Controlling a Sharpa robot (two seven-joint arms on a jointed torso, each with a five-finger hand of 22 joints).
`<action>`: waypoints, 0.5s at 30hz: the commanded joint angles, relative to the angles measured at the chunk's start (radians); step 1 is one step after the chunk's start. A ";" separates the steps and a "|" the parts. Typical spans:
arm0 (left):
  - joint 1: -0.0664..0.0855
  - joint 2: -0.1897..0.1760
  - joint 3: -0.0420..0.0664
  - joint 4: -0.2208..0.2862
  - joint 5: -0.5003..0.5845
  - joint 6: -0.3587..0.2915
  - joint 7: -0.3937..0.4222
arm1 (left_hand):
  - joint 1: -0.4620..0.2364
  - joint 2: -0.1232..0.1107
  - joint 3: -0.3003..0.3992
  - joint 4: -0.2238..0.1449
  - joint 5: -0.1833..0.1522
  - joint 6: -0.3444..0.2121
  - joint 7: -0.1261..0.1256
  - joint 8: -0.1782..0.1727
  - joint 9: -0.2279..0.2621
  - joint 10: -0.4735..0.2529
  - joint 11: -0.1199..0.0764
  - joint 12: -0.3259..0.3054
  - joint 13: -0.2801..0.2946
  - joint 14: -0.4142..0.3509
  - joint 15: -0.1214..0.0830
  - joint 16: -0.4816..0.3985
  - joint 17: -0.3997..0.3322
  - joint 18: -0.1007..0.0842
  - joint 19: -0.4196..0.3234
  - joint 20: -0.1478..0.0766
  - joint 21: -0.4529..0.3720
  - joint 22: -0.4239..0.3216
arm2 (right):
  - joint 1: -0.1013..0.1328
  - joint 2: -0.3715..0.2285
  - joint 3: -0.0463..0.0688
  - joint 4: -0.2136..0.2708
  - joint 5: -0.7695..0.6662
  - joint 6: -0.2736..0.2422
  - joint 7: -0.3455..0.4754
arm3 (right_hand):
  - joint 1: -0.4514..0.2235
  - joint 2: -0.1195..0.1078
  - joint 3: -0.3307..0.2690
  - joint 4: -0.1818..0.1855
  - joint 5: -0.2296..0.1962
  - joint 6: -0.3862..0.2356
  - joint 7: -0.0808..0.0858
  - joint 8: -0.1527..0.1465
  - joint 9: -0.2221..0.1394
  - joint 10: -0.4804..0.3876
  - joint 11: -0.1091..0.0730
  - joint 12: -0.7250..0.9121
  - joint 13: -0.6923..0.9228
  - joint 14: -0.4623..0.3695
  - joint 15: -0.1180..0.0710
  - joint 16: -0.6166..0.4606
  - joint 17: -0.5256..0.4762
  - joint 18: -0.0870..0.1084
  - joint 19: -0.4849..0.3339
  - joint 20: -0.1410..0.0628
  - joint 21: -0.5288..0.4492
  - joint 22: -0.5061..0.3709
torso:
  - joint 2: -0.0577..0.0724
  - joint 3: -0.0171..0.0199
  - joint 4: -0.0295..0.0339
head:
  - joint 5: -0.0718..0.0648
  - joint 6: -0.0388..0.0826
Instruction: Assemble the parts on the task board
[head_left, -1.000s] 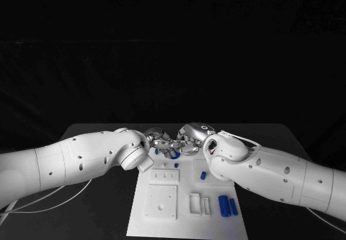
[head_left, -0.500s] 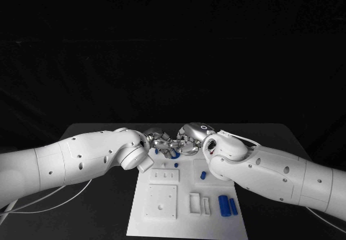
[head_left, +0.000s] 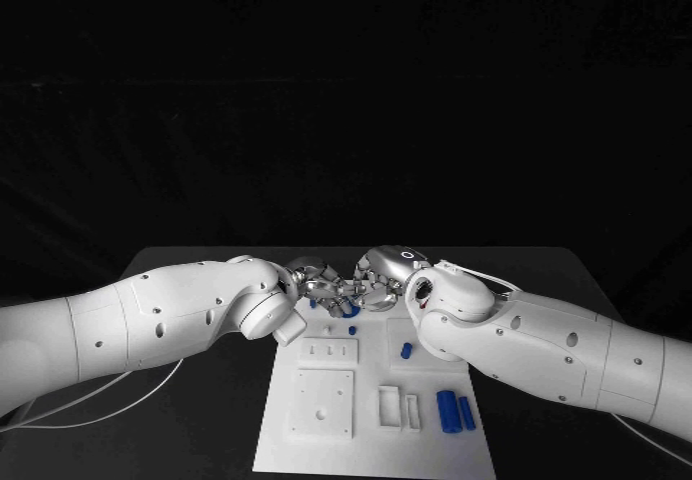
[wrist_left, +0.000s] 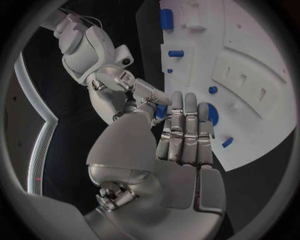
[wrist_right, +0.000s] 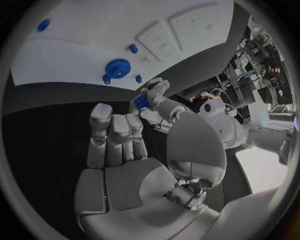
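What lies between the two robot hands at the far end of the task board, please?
A small blue part, where the left robot hand and right robot hand meet fingertips, clearest in the wrist views; which one grips it is unclear.

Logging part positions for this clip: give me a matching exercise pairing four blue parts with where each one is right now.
Things:
1. blue gear
2. two long blue pieces
3. blue square piece
4. short blue piece

Places:
A. side by side at the near right of the task board
B. alone mid-board, right of the small slotted plate
C. flat on the board's far end, below the hands
D. at the fingertips where the left hand and right hand meet

Pairs: 1-C, 2-A, 3-D, 4-B
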 joint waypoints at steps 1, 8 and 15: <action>0.002 0.001 0.001 0.002 0.033 0.024 0.010 | 0.009 0.002 -0.010 -0.003 0.020 -0.001 0.002 -0.003 0.002 -0.010 -0.001 0.005 0.002 -0.011 0.000 0.006 -0.002 -0.016 -0.008 0.001 -0.008 0.001 | -0.001 0.001 -0.001 -0.001 -0.012 0.021 -0.001 | 0.012 0.001 0.000 0.007 -0.004 0.048 0.041 0.003 0.001 0.009 -0.001 -0.005 0.001 -0.001 -0.008 -0.003 -0.001 0.016 0.002 -0.004 -0.001 0.006 | 0.000 -0.0003 0.0000 | 0.000 0.000; 0.002 0.001 0.001 0.000 0.050 0.028 0.011 | 0.024 0.006 -0.014 -0.040 0.129 0.001 0.001 -0.005 0.006 -0.021 0.004 0.003 0.004 -0.019 0.005 0.003 -0.008 -0.018 -0.016 0.006 -0.016 0.002 | -0.001 0.000 -0.001 -0.001 -0.012 0.022 -0.001 | 0.013 0.001 0.001 0.007 -0.004 0.048 0.041 0.003 0.001 0.009 -0.001 -0.005 0.002 -0.001 -0.008 -0.003 -0.001 0.016 0.002 -0.004 -0.001 0.006 | 0.000 0.0004 0.0000 | 0.001 -0.001; 0.002 -0.002 0.001 -0.003 0.061 0.036 0.015 | 0.017 0.043 0.003 -0.078 0.201 0.003 0.000 -0.005 0.010 -0.024 0.005 0.004 0.006 -0.022 0.007 0.004 -0.010 -0.020 -0.023 0.009 -0.022 0.002 | -0.001 -0.001 -0.001 -0.002 -0.011 0.023 0.001 | 0.015 0.002 0.001 0.007 -0.004 0.048 0.041 0.003 0.001 0.009 -0.001 -0.005 0.002 -0.001 -0.008 -0.003 -0.001 0.016 0.002 -0.004 -0.002 0.006 | 0.000 0.0000 -0.0001 | 0.000 -0.002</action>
